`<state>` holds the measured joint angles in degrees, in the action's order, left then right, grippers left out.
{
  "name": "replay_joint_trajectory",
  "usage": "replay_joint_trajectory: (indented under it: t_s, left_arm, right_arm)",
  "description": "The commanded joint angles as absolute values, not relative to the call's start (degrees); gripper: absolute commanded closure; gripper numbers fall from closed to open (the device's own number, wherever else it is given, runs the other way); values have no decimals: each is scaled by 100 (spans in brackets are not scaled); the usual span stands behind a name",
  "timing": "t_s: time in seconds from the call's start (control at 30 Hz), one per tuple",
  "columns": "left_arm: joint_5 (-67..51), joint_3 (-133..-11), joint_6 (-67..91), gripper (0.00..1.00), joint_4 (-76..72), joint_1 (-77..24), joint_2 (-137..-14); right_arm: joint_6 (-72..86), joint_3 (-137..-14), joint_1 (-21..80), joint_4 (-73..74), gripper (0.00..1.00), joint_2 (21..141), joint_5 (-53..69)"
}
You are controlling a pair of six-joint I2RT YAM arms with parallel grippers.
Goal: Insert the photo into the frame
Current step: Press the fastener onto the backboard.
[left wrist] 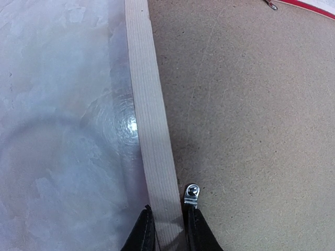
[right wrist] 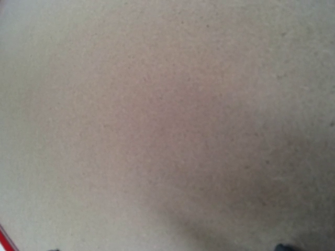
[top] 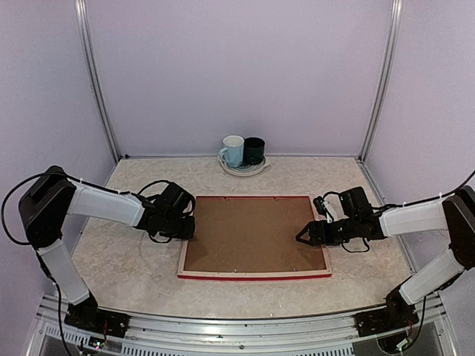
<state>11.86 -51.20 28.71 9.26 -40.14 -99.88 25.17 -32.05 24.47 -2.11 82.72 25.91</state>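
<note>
The frame (top: pixel 252 275) lies face down mid-table, showing its pale wood back and a thin red edge. A brown backing board (top: pixel 252 233) fills it. The photo is hidden. My left gripper (top: pixel 189 228) is at the frame's left side. In the left wrist view its black fingers (left wrist: pixel 168 212) clamp the pale wood rail (left wrist: pixel 152 120) from both sides, next to a small metal tab (left wrist: pixel 192 193). My right gripper (top: pixel 303 236) stands open low over the board's right part. The right wrist view shows only blurred board (right wrist: pixel 157 120) up close.
A light blue mug (top: pixel 233 150) and a dark cup (top: pixel 254 150) stand on a plate (top: pixel 241 170) at the back of the marble-patterned table (top: pixel 133 259). Lilac walls with metal posts close in the back and sides.
</note>
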Motion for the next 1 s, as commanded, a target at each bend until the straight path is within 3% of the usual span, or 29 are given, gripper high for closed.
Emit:
replay_joint_trajectory:
  t_s: [0.0,0.13,0.27,0.97]
  left_arm:
    - [1129,-4945,2796,100,1510,-4023,-10442]
    - [1173,-5085,2761,78,1450,-4060,-10272]
    - [1193,-5249,2727,70,1357,-4038,-9929]
    - [1572,-5676,2532,58,1793,-4036,-9744]
  right_arm:
    - [2553,-3076,2461,53,12,8458,2531]
    - [2551,-3090,2461,44,12,8494,2531]
    - [2566,-3111,2461,35,12,8525,2548]
    - [2560,-3120,2461,17,12,8580,2544]
